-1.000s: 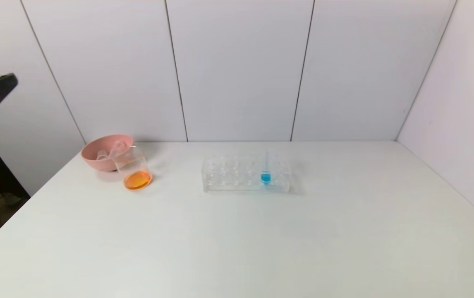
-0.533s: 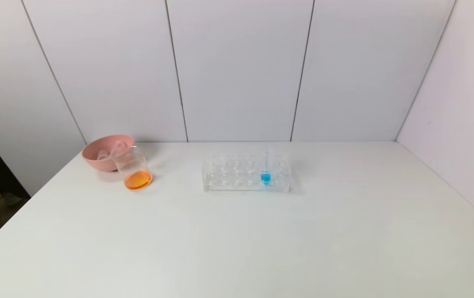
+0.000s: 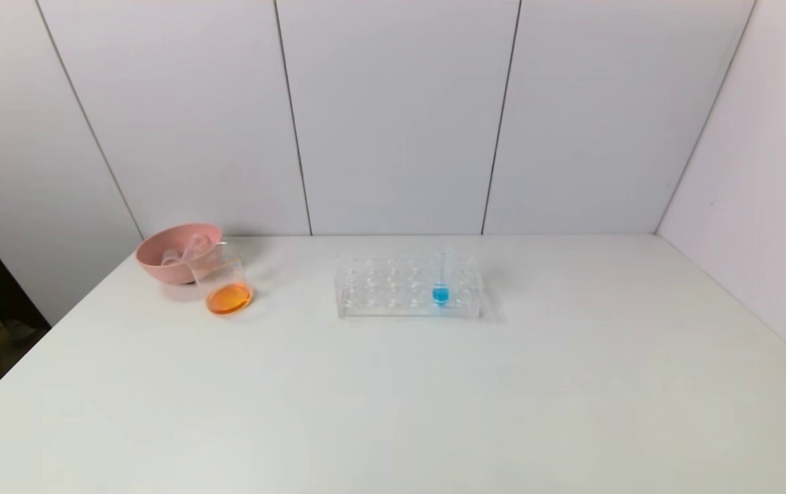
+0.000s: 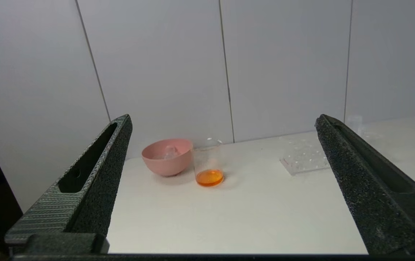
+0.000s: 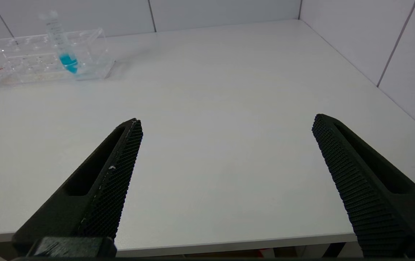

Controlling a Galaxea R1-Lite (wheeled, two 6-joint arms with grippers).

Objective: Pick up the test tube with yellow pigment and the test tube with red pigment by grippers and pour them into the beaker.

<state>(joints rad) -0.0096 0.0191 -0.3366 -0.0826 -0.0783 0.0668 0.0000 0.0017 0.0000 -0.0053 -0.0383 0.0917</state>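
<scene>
The clear beaker stands at the table's back left and holds orange liquid; it also shows in the left wrist view. Clear empty tubes lie in the pink bowl behind it. No tube with yellow or red liquid is in view. My left gripper is open and empty, off the table's left front, facing the beaker from afar. My right gripper is open and empty over the table's front right edge. Neither gripper shows in the head view.
A clear tube rack stands at the back middle with one tube of blue liquid upright in it; the rack also shows in the right wrist view. White wall panels close the back and right sides.
A black part at the head view's left edge has gone out of view. The beaker, bowl and rack have not moved.
</scene>
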